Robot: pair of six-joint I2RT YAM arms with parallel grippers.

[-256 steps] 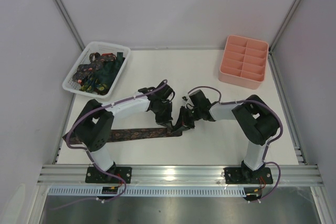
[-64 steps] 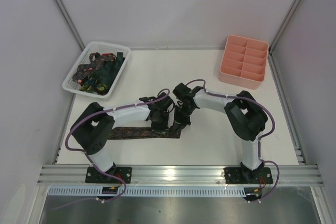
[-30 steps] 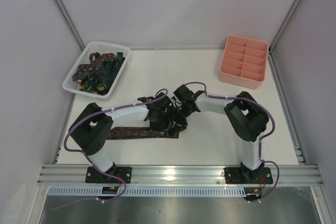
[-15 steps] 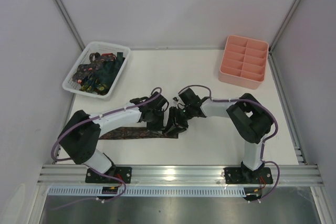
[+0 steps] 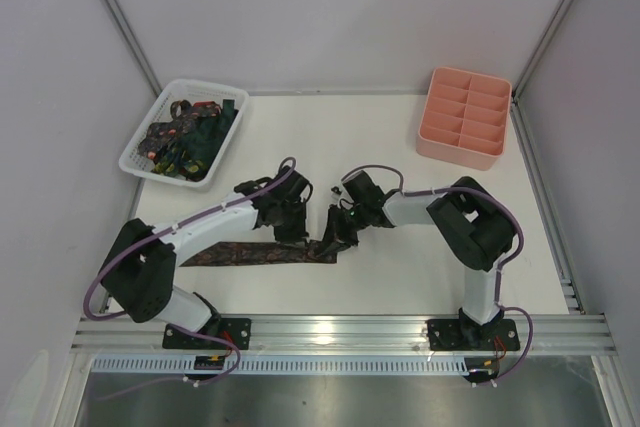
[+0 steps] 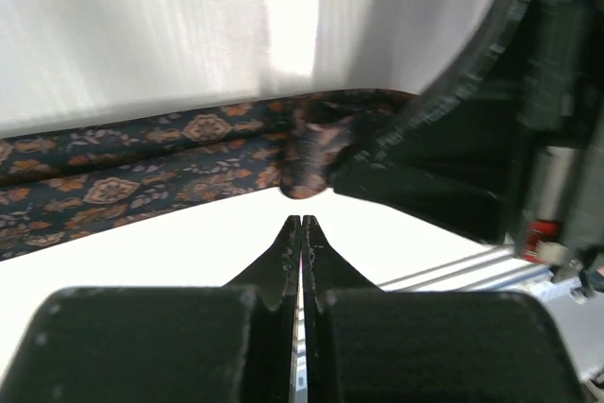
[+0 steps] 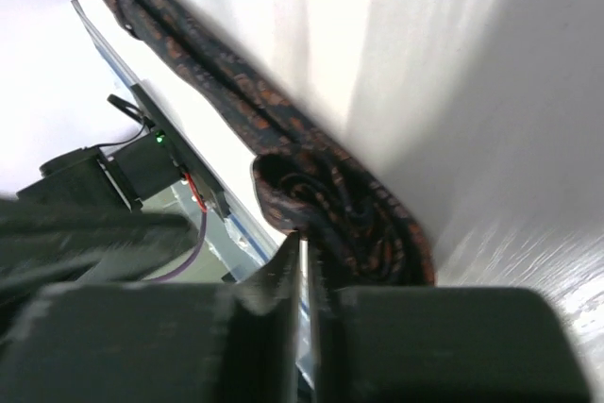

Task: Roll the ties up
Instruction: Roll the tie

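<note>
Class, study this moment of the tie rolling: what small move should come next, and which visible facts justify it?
Probably the right hand, seemingly shut on the small coil at one end of the brown tie, should turn it one more wrap along the flat length. Most of the tie lies unrolled, and the left hand is shut and empty beside it.

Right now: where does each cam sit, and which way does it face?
Top external: above and behind, looking down at the table; left arm and right arm show whole.
Left wrist: rides the left wrist, looking along the shut left gripper at the brown tie and the right gripper.
Right wrist: rides the right wrist, looking past its shut fingers at the tie's rolled end.
Shared: all see the brown tie; both wrist views its rolled end.
</note>
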